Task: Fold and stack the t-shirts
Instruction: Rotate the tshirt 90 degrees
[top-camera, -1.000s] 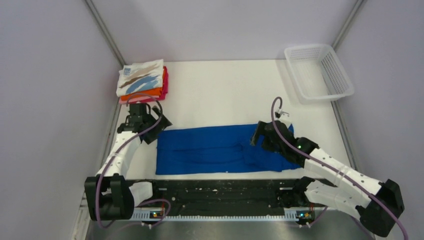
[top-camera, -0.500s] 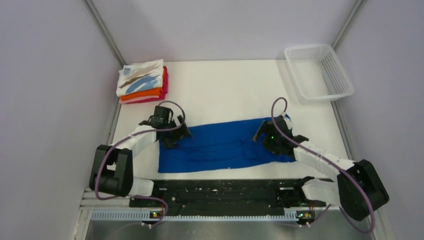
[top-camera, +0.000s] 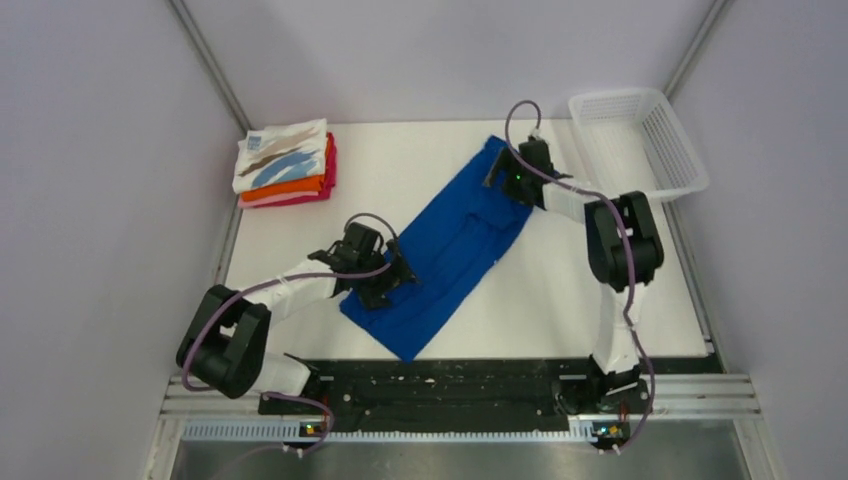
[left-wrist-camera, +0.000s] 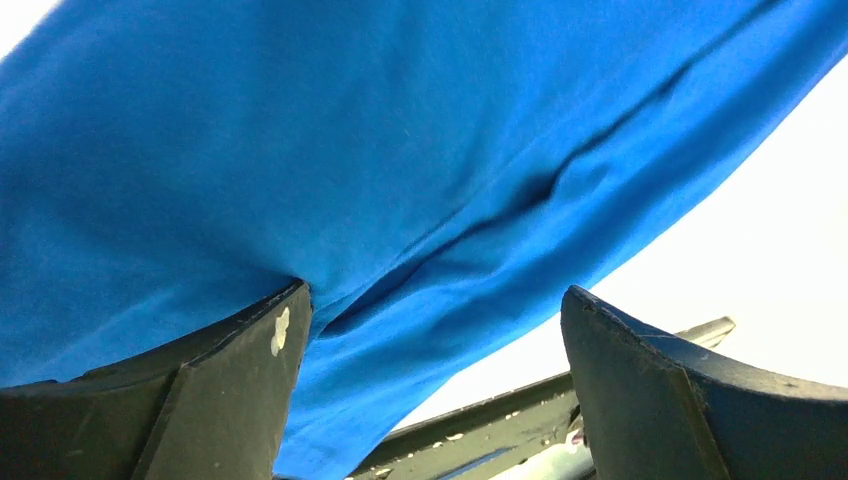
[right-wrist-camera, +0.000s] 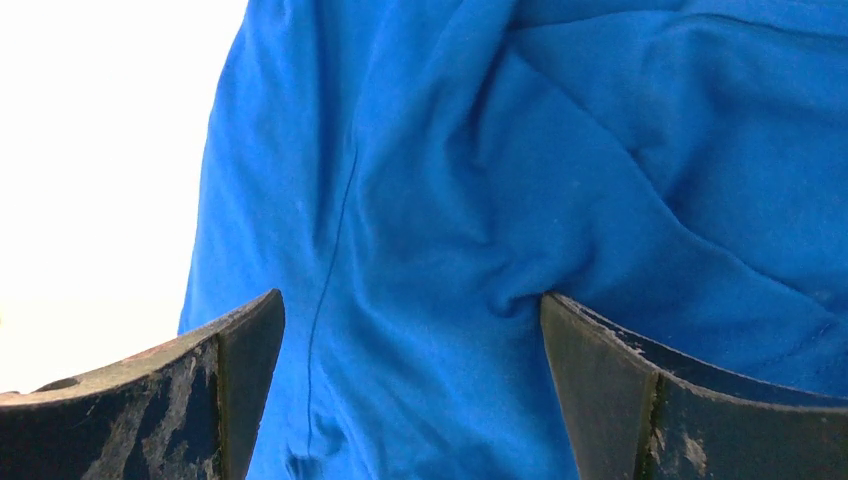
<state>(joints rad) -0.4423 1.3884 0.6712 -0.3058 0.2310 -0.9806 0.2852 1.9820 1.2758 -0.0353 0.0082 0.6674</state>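
on the white table (top-camera: 410, 170), the royal-blue t-shirt (top-camera: 455, 245) lies as a long folded strip set on a slant. one end is at the near left and the other reaches toward the far right. the left gripper (top-camera: 388, 283) sits over the near-left end. in its wrist view the jaws stand wide apart, the cloth is spread beneath them, and one fingertip (left-wrist-camera: 285, 315) presses a dimple into the fabric. the right gripper (top-camera: 503, 175) is at the far end of the strip, its jaws likewise wide, with wrinkled blue cloth bunched between the fingers (right-wrist-camera: 610, 390).

in the far left corner, well apart from the blue strip, is a folded stack. the white t-shirt (top-camera: 283, 155) with brown and blue strokes is on top, the orange t-shirt (top-camera: 300, 186) is under it, and the magenta t-shirt (top-camera: 331, 165) is lowest. a white mesh basket (top-camera: 672, 148) stands at the far right corner.
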